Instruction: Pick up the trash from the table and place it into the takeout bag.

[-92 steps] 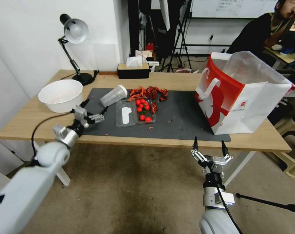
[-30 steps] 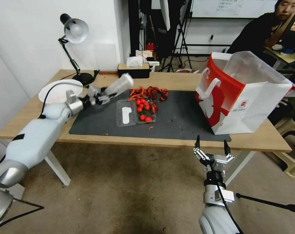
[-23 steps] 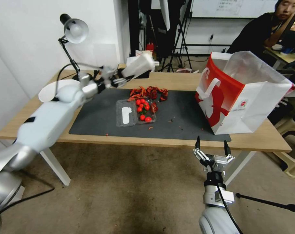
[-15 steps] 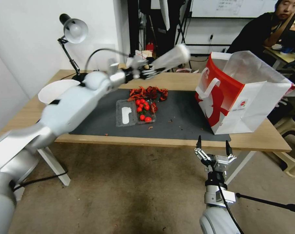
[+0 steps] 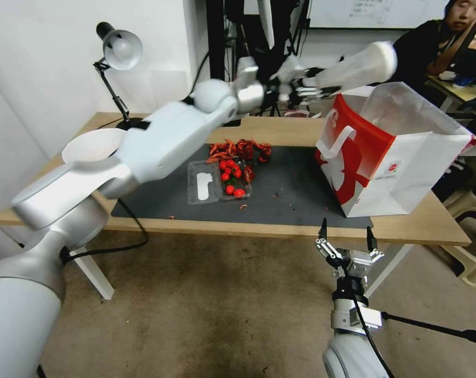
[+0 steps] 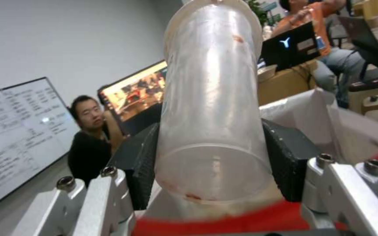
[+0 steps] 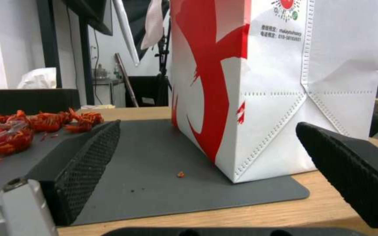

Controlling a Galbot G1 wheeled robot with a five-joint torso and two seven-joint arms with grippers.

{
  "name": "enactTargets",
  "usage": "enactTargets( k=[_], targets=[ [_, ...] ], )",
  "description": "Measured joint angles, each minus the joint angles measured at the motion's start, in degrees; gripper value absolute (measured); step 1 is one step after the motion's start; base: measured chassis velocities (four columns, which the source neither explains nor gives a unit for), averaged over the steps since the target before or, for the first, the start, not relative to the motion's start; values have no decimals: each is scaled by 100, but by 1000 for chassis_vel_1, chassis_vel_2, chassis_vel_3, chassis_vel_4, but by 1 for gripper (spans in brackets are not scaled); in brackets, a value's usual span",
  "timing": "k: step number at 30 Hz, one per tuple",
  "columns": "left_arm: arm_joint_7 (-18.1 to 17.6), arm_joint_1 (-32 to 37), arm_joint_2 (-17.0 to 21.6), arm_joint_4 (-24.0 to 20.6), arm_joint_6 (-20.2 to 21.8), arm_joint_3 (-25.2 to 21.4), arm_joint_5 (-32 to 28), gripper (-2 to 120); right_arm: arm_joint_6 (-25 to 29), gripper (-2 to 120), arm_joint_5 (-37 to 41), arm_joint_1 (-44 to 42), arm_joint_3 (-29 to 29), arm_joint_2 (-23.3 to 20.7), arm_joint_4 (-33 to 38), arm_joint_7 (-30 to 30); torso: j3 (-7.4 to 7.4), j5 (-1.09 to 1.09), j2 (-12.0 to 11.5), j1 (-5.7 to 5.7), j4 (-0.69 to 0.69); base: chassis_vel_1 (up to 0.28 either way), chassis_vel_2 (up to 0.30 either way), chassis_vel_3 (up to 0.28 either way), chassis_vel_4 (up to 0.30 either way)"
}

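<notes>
While its black ribbed pads press on either side of the clear plastic cup, near the cup's closed base, the left gripper holds that cup raised in the air, lying almost level with its white-rimmed end pointing right, above the far left part of the takeout bag's open mouth. In the left wrist view the cup is squeezed between both pads, with reddish smears low on its wall, and the white inner wall of the bag lies beyond it. The left arm reaches from the near left across the table toward the far right. The takeout bag stands upright at the right end of the dark grey mat, its red front facing left and a white loop handle hanging on that face. Left of it, at the mat's middle, lie a clear plastic tray with cherry tomatoes and, just beyond, a heap of red shells. A big white bowl sits at the table's left, with a desk lamp behind it. The right gripper waits below the table's near edge, right of centre, fingers spread wide and holding nothing, facing the bag's near corner.
</notes>
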Motion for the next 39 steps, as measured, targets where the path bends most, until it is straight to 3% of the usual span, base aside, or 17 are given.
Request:
enactTargets(
  k=[2, 4, 8, 15, 19, 26, 31, 39],
  targets=[
    [-3, -100, -222, 129, 4, 82, -12, 53, 0, 100, 0, 1, 8, 0, 0, 2, 0, 1, 0, 0, -1, 0, 0, 0, 0],
    [-1, -243, -681, 443, -4, 250, -9, 53, 0, 100, 0, 1, 13, 15, -1, 9, 0, 2, 0, 0, -3, 0, 0, 0, 0],
    [-44, -265, -1107, 701, -17, 494, 17, 53, 5, 100, 0, -30, 37, 20, 9, 23, 0, 1, 0, 0, -4, 0, 0, 0, 0],
    [-268, -159, -1240, 749, -73, 632, 147, 53, 25, 100, -9, -66, 43, 37, 27, 27, 0, 0, 0, 0, -1, 0, 0, 0, 0],
    [-406, -138, -1245, 746, -88, 634, 165, 67, 36, 100, -21, -76, 31, 56, 33, 28, 0, -1, 0, 0, -1, 0, 0, 0, 0],
    [-530, -87, -1206, 712, -101, 612, 170, 95, 72, 100, -31, -117, 39, 81, 41, 37, 0, -1, -1, 0, -1, 0, 0, 0, 0],
    [-673, 9, -1125, 569, -123, 343, 159, 99, 74, 100, -31, -116, 51, 78, 46, 41, 0, 0, -1, 0, -5, 0, 0, 0, 0],
    [-1029, 596, 81, -123, -117, -416, 25, 100, 22, 100, -29, -104, 54, 35, 87, 40, 0, -5, 0, 0, 3, 0, 0, 0, 0]
  ],
)
